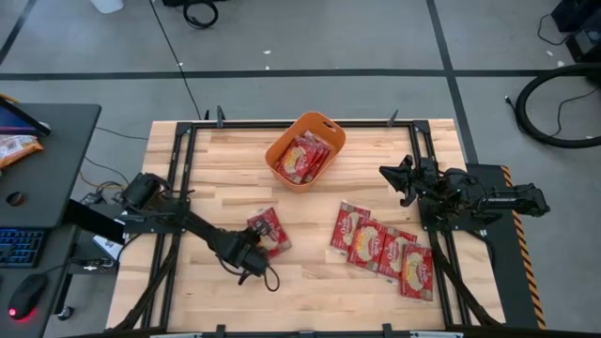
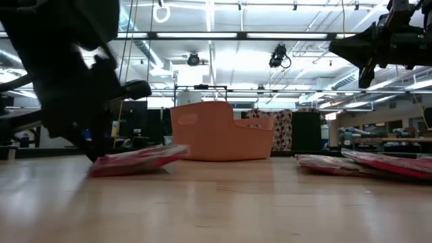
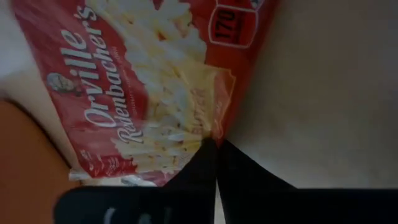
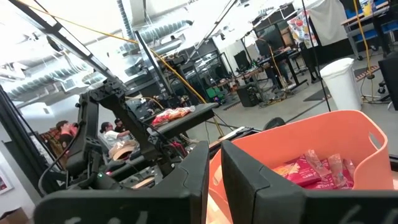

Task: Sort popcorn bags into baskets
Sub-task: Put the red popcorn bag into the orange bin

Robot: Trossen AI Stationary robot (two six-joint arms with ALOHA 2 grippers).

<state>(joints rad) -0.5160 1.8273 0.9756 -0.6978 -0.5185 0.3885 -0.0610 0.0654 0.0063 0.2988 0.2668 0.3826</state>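
Note:
One red popcorn bag (image 1: 268,230) with a cream-yellow picture lies on the table's middle, and my left gripper (image 1: 252,253) is shut at its near edge. In the left wrist view the bag (image 3: 143,93) fills much of the picture's left half beyond the fingertips. In the low view the bag (image 2: 138,160) sits low at the table with its far end slightly higher. The orange basket (image 1: 305,150) stands at the far middle with packets inside (image 4: 314,171). Several more bags (image 1: 380,249) lie flat at the near right. My right gripper (image 1: 399,178) hovers raised to the right of the basket, slightly open and empty. My left gripper pinches the popcorn bag at its edge (image 3: 211,132), beside the cream picture, between the two fingertips (image 3: 202,163). The fingers come from the table's near left, slanting down. The bag stays low over the table; whether any part is lifted clear I cannot tell.
The table is edged by a black metal frame (image 1: 178,188). A side desk (image 1: 47,160) with a keyboard, a mouse and an orange-and-white snack bag (image 1: 17,145) stands to the left. People (image 4: 115,134) sit in the room beyond the table.

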